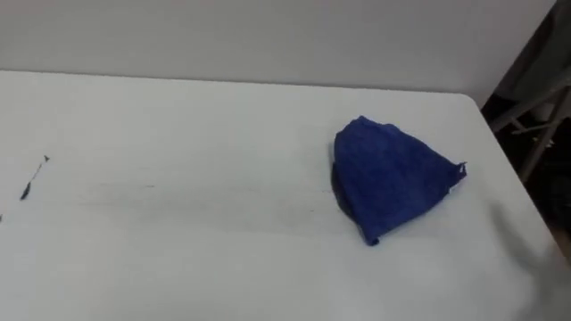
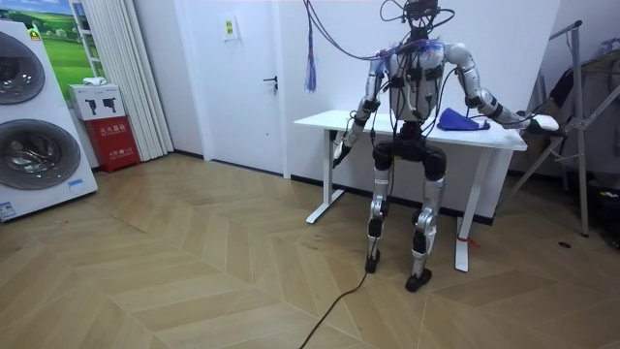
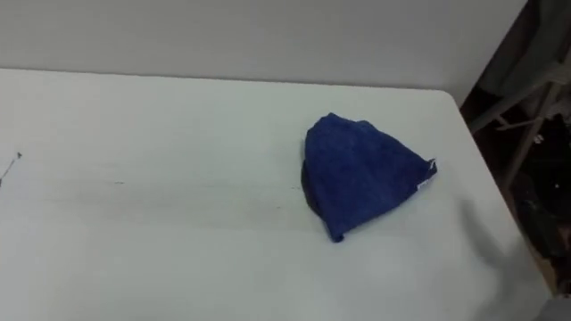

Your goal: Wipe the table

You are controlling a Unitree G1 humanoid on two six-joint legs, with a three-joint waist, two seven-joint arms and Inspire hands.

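**Left eye view.**
- One white tabletop [image 1: 178, 116] spans the frame, and you see its right edge at the far right.
- One blue cloth [image 1: 393, 183], crumpled into a loose heap, lies on the right part of the tabletop. It is near the right edge but short of it. A small pale tag sticks out at its right corner.
- A few small dark marks [image 1: 34, 176] sit on the surface at the far left, well apart from the cloth.
- One metal rack [image 1: 540, 134] stands beyond the right edge.

**Right eye view.**
- The same cloth rests on the tabletop with bare white surface all round it.
- The tabletop's far edge runs along a pale wall.

**Room view.**
- The robot stands upright on the wood floor [image 2: 194, 262], close against the tabletop's near long side, facing it with its back to you.
- The right robot hand [image 2: 529, 122] is stretched out toward the room view's right, at the tabletop's end. It is near the cloth but apart from it. You cannot tell whether it is released or clenched.
- The left robot hand [image 2: 339, 152] hangs low at the room view's left, just beside the tabletop's front edge and below it. You cannot tell its state either.
- Two stacked washing machines [image 2: 24, 116] stand at the room view's left, with a red box [image 2: 105, 136] beside them.
- One white door [image 2: 247, 78] is to the left of the tabletop.
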